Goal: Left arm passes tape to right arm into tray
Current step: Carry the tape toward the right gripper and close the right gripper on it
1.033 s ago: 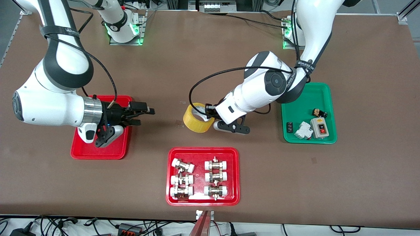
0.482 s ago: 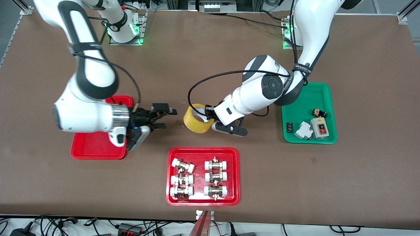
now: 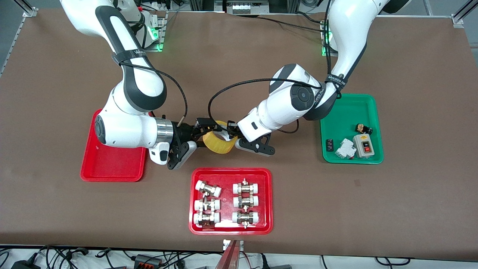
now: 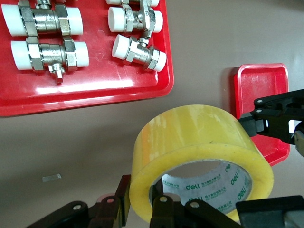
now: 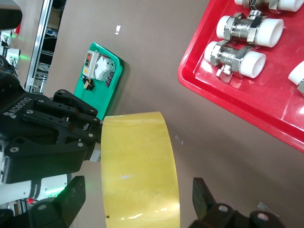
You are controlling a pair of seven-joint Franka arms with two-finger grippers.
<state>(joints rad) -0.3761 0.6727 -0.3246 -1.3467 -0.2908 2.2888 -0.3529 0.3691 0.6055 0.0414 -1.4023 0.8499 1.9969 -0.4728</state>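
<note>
The yellow tape (image 3: 219,144) hangs over the table mat between the two arms. My left gripper (image 3: 232,133) is shut on the tape (image 4: 199,142), with one finger (image 4: 119,202) outside the ring's wall and the other inside the core. My right gripper (image 3: 204,131) is open. Its fingers (image 5: 205,194) stand on either side of the tape's (image 5: 137,166) width, with a gap on each side. The plain red tray (image 3: 112,166) lies under the right arm's wrist, toward the right arm's end of the table, with nothing in it.
A red tray (image 3: 230,175) with several white-capped metal fittings lies nearer the front camera than the tape. A green tray (image 3: 349,112) with small electrical parts lies toward the left arm's end. A cable loops over the left arm's wrist.
My right arm has swung from over the plain red tray to the tape, and its open fingers now straddle the roll. My left arm has brought the tape slightly toward it.
</note>
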